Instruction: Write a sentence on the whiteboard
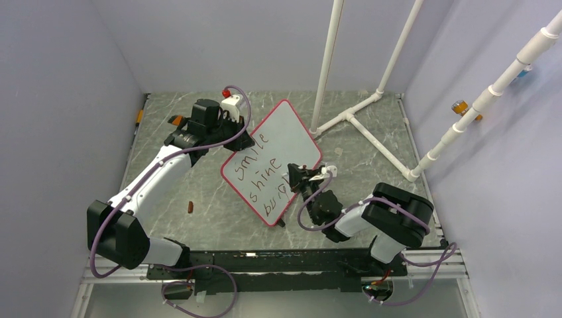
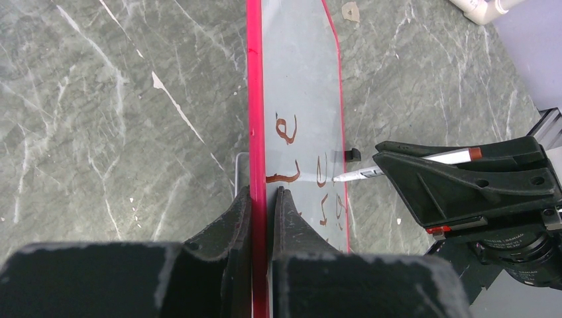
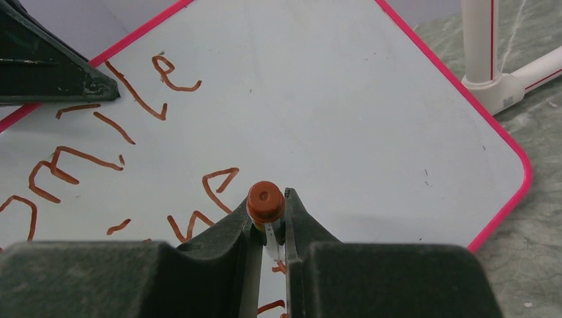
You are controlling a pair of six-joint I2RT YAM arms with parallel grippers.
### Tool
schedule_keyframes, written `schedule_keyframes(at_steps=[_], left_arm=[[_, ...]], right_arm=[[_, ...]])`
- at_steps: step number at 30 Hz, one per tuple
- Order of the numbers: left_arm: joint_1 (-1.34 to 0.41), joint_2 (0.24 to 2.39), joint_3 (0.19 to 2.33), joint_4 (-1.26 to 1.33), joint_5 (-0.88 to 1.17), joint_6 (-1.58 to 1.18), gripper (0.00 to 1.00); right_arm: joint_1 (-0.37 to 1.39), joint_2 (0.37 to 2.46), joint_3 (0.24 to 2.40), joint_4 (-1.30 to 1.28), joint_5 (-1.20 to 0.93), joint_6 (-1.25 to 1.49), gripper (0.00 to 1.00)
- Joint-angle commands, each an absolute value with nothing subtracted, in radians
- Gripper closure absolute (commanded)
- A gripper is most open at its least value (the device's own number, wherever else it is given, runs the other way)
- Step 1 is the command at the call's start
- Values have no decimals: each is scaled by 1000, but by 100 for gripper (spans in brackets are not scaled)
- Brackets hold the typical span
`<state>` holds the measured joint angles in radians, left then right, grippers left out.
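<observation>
Left gripper (image 2: 264, 195) pinching the whiteboard (image 2: 298, 79) by its rim, right gripper (image 3: 272, 215) pinching the marker (image 3: 265, 201): excess tip pressure could pivot the whiteboard, distorting the sentence (image 1: 263, 173).

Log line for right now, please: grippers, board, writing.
left gripper: shut on whiteboard rim | right gripper: shut on marker, tip at board | sentence: smile, shine, third word unclear

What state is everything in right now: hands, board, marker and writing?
whiteboard, tilted, clamped at its rim.
left hand, shut on the whiteboard.
marker, uncapped, tip at the board face.
right hand, shut on the marker.
sentence, "smile", "shine" and a scrawled third word written.
</observation>
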<state>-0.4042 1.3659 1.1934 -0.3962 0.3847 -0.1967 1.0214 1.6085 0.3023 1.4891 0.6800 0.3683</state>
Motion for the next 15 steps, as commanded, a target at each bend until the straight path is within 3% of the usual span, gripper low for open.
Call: schedule_keyframes(at_steps=[1,15], left_arm=[[-406,1366,1187,-364,319,-110,100],[-406,1364,1188,-364,319,-110,100]], right_arm=[[1016,1630,340,1466,679,360,100],[983,1617,333,1370,715,396,100]])
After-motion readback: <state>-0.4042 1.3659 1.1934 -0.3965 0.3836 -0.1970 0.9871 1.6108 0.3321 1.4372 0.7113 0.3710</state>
